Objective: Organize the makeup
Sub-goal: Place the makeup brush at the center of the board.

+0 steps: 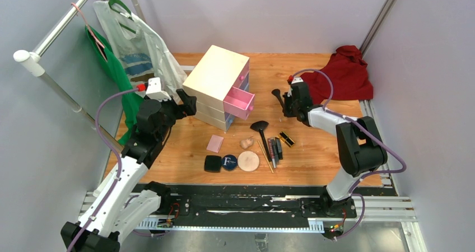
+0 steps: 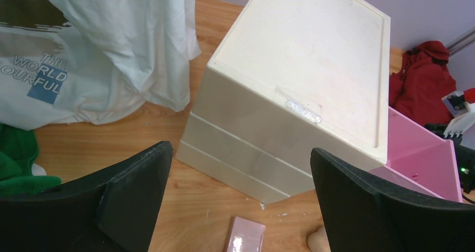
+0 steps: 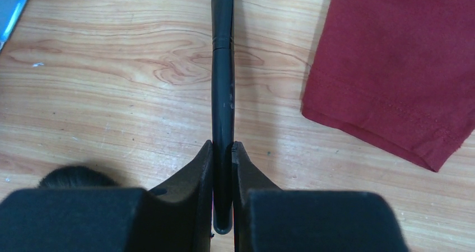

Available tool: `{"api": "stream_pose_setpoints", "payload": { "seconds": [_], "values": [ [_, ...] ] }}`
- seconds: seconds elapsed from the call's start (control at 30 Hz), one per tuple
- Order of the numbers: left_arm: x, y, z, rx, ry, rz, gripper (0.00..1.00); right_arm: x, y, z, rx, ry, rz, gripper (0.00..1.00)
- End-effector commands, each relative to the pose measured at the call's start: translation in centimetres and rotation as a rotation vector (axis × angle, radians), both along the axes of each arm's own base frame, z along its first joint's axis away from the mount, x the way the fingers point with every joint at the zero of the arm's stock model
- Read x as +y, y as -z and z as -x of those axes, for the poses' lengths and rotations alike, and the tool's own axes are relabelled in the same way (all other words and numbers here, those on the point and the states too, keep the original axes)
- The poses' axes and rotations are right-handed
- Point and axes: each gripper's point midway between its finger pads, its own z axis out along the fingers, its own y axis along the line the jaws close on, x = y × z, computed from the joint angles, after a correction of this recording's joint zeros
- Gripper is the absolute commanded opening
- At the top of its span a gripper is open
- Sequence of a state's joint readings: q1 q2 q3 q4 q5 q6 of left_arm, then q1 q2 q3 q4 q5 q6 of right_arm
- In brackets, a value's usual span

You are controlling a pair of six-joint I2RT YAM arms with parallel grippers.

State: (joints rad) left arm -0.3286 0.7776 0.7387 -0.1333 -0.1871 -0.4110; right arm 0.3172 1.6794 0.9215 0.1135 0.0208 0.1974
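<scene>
My right gripper [image 1: 287, 105] is shut on the handle of a black brush [image 1: 278, 97], held above the table right of the chest; in the right wrist view the brush [image 3: 222, 84] runs up from between my shut jaws [image 3: 223, 150]. On the table lie a second black brush [image 1: 261, 130], a pink square [image 1: 215, 143], a beige sponge [image 1: 246, 143], a black square compact [image 1: 212, 163], a navy compact [image 1: 228, 162], a beige puff [image 1: 248, 161], pencils [image 1: 273, 150] and a lipstick [image 1: 287, 139]. My left gripper [image 1: 188, 103] is open and empty beside the chest [image 2: 302, 67], above the pink square [image 2: 245, 238].
The cream chest [image 1: 215, 84] stands at the table's middle back with its pink drawer [image 1: 240, 102] pulled open. A red cloth [image 1: 346, 73] lies at the back right. A white shirt [image 1: 137, 45] and green cloth [image 1: 115, 67] hang from a rack on the left.
</scene>
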Motion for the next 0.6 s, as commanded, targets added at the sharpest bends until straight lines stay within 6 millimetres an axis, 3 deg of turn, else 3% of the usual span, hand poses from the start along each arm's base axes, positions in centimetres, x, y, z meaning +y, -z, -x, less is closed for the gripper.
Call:
{"api": "stream_pose_setpoints", "payload": {
  "seconds": [0.0,0.1,0.23,0.4,0.5,0.57],
  "values": [
    [0.0,-1.6,0.0,-0.049,0.001,0.010,0.98,-1.7,1.0,-0.1,0.057,0.070,0.011,0.03],
    [0.0,-1.7,0.0,-0.050,0.002,0.011,0.98,-1.8,1.2,-0.1,0.078,0.075,0.021,0.10],
    [0.1,-1.7,0.0,-0.051,0.000,0.010,0.98,-1.9,1.2,0.0,0.079,0.080,0.017,0.28],
    [0.1,-1.8,0.0,-0.051,-0.002,0.006,0.98,-2.0,0.9,0.2,0.078,0.085,0.020,0.31],
    [0.2,-2.0,0.1,-0.056,-0.002,0.006,0.98,-2.0,-0.7,0.5,0.046,0.080,0.005,0.34],
    [0.2,-2.3,0.1,-0.061,0.000,0.007,0.98,-1.7,-2.8,0.9,0.005,0.065,-0.003,0.37]
  ]
}}
